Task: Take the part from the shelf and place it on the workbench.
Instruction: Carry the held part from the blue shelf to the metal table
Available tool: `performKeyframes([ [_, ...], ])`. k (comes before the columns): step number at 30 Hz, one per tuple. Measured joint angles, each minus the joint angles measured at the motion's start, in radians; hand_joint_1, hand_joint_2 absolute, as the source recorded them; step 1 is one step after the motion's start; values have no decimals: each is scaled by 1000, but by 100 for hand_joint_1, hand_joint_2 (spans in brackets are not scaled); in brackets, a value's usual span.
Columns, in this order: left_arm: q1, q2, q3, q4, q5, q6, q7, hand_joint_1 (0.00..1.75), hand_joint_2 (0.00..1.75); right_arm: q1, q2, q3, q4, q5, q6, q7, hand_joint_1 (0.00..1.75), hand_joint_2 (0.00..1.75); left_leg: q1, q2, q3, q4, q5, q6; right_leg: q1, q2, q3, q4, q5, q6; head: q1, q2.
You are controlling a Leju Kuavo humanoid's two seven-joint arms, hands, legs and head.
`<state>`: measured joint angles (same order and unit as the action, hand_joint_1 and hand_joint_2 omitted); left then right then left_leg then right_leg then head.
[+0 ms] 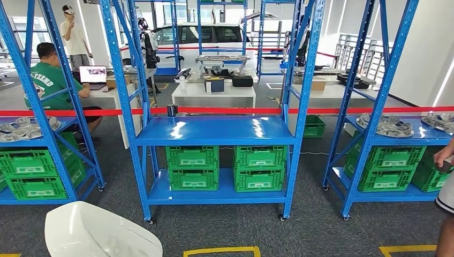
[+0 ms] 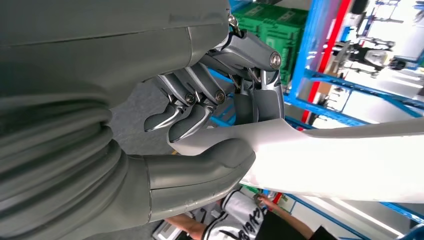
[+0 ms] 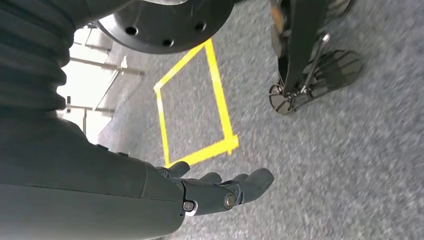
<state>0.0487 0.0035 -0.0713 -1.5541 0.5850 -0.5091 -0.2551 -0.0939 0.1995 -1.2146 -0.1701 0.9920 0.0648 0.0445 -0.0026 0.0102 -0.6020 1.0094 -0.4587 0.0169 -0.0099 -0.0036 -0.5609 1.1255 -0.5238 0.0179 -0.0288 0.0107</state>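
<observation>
1. The white part (image 1: 99, 233) is off the shelf and in the robot's left hand (image 2: 200, 135): the thumb presses one face and the dark fingers (image 2: 187, 107) curl over the other, clamping its near edge.
2. In the left wrist view the part's long axis runs straight out from the hand, so most of it hangs beyond the grip.
3. In the head view the part sits low on the robot's left side, over the grey carpet.
4. The right hand (image 3: 220, 192) hangs over the carpet near a yellow floor marking (image 3: 192, 105), holding nothing, its fingers loosely extended; the left hand is the one carrying.
5. The blue workbench (image 1: 214, 131) stands straight ahead, well apart; its bare top lies forward and slightly right of the part.
6. Green crates (image 1: 222, 166) fill the tier beneath it.
7. A person's arm (image 1: 444, 155) shows by the right rack.
</observation>
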Motion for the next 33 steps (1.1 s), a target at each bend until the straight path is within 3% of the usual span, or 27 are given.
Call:
performKeyframes([
  [2, -4, -3, 0, 5, -10, -2, 1, 175, 175, 0, 0, 8, 0, 21, -5, -20, 0, 175, -2, 1, -17, 14, 8, -11, 3, 3, 64, -102, -28, -9, -1, 0],
  [3, -5, -3, 0, 6, -18, -3, -3, 175, 175, 0, 0, 15, 0, 31, -6, -35, 0, 175, -2, 1, -19, 15, 13, -18, 6, 4, 72, -120, -37, -16, -1, 0],
  [5, -7, -4, -1, 7, -27, -4, -9, 175, 175, 1, 0, 27, 0, 42, -9, -54, 0, 175, 0, 0, -24, 17, 16, -32, 5, 2, 66, -123, -26, -31, -2, 0],
  [7, -8, -3, -1, 8, -29, -4, -12, 175, 175, 1, 0, 36, 0, 46, -11, -60, 0, 175, 4, -3, -43, 61, -27, -44, 2, -2, 58, -127, -12, -47, -2, 0],
  [10, -8, -3, -1, 13, -22, -4, -2, 175, 175, 3, 0, 42, 0, 49, -19, -66, 0, 175, 8, -5, -100, 234, -133, -56, 3, -13, 36, -124, 5, -57, -2, 0],
  [11, -8, -3, -1, 16, -20, -4, 3, 175, 175, 4, 0, 43, 0, 53, -20, -66, 0, 175, 8, -5, -106, 271, -142, -57, 3, -19, 28, -122, 9, -57, -2, 0],
  [12, -7, -3, -1, 17, -19, -3, 5, 175, 175, 6, 0, 46, 0, 60, -18, -67, 0, 175, 9, -5, -95, 274, -133, -58, 3, -25, 21, -119, 12, -56, -2, 0],
  [13, -6, -4, -1, 18, -20, -3, 3, 175, 175, 7, 1, 51, 0, 68, -12, -70, 0, 175, 9, -2, -66, 239, -111, -57, 3, -33, 15, -116, 14, -54, -2, 0],
  [16, 11, -6, 1, 1, -34, 4, -26, 175, 175, 8, 4, 67, 0, 81, 8, -99, 0, 175, 2, 37, 63, 45, -61, -45, 7, -54, 10, -110, 18, -46, -1, 0],
  [18, 30, -9, 9, -19, -35, 8, -32, 175, 175, 7, 8, 70, 0, 76, 10, -111, 0, 175, -7, 47, 84, 0, -61, -31, 10, -69, 10, -109, 22, -36, 0, 0],
  [20, 51, -11, 20, -35, -29, 9, -27, 175, 175, 6, 10, 70, 0, 70, 8, -114, 0, 175, -4, 28, 73, -6, -54, -16, 9, -80, 10, -108, 22, -24, 0, 0],
  [22, 63, -14, 28, -47, -24, 9, -23, 175, 175, 6, 11, 70, 0, 67, 7, -117, 0, 175, 1, 8, 67, -12, -41, -2, 6, -54, -5, -70, -11, -13, 1, 0],
  [24, 69, -19, 32, -55, -22, 9, -19, 175, 175, 8, 11, 70, 0, 66, 6, -119, 0, 175, 1, -11, 54, -10, -31, 7, 4, -15, -56, 48, -83, -8, 1, 0],
  [25, 72, -21, 34, -56, -22, 9, -17, 175, 175, 8, 11, 70, 0, 66, 6, -119, 0, 175, 0, -22, 46, -8, -26, 10, 4, -7, -84, 115, -114, -7, 1, 0],
  [26, 76, -22, 35, -57, -22, 9, -17, 175, 175, 9, 11, 70, 0, 66, 6, -119, 0, 175, -2, -33, 39, -4, -22, 10, 5, -4, -102, 160, -128, -8, 1, 0],
  [27, 79, -23, 37, -58, -22, 9, -16, 175, 175, 9, 11, 70, 0, 66, 6, -119, 0, 175, -3, -45, 32, -1, -19, 10, 5, -2, -102, 169, -123, -10, 1, 0],
  [28, 81, -23, 39, -59, -22, 9, -16, 175, 175, 9, 11, 70, 0, 66, 6, -119, 0, 175, -4, -57, 26, 4, -16, 9, 5, 2, -81, 137, -99, -13, 1, 0],
  [29, 83, -24, 40, -61, -22, 9, -16, 175, 175, 9, 11, 70, 0, 67, 6, -117, 0, 175, -4, -70, 21, 8, -14, 7, 5, 13, -44, 71, -66, -18, 2, 0],
  [31, 84, -25, 43, -65, -22, 9, -16, 175, 175, 8, 10, 72, 0, 77, 5, -107, 0, 175, -5, -91, 11, 17, -9, 0, 7, 49, 24, -58, -25, -25, 1, 0],
  [33, 88, -25, 48, -68, -22, 9, -20, 175, 175, 7, 7, 80, 0, 90, 8, -97, 0, 175, -3, -108, 3, 19, -2, -12, 11, 63, 43, -103, -19, -28, 1, 0],
])
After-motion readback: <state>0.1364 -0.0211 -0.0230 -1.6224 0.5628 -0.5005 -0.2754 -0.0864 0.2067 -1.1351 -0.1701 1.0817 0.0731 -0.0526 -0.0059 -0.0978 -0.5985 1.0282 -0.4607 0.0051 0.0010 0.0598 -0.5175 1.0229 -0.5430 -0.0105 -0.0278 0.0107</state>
